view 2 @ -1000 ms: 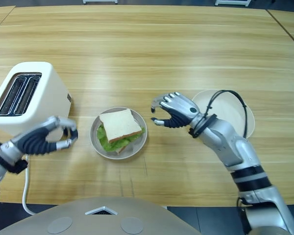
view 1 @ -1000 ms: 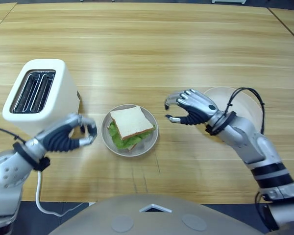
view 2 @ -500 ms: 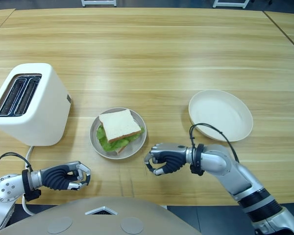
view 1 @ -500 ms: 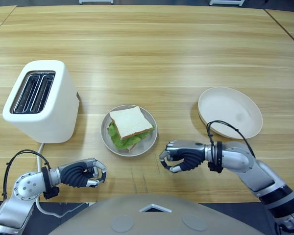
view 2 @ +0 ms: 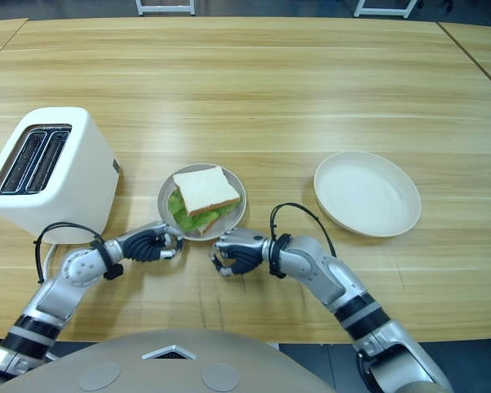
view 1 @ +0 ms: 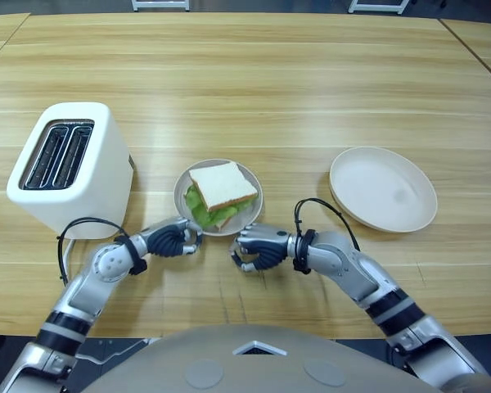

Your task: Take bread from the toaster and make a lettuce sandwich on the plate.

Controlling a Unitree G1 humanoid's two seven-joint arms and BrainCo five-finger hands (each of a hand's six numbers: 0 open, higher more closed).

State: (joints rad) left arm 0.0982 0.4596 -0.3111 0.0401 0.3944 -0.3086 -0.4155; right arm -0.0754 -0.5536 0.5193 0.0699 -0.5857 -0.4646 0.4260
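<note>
Although a small dark mark (view 1: 132,164) sits on the side of the toaster (view 1: 69,168), it is too small to read. That white toaster stands at the left of the table (view 1: 270,90).

Just right of it is the grey plate (view 1: 250,215), with the sandwich (view 1: 222,185) on it: a slice of bread on top and lettuce (view 1: 201,213) poking out beneath. The left hand (view 1: 170,241) lies just beside the plate's near left rim, fingers curled in with nothing in them; whether a fingertip touches the rim I cannot tell. The right hand (view 1: 258,248) is just off the near right rim, likewise curled into a loose fist and holding nothing.

Half a second ago both hands were back by the table's near edge; they have come forward to flank the plate. The plate itself now lies a little farther up the table, while the toaster and the cream dish (view 1: 383,190) at the right keep their places.
</note>
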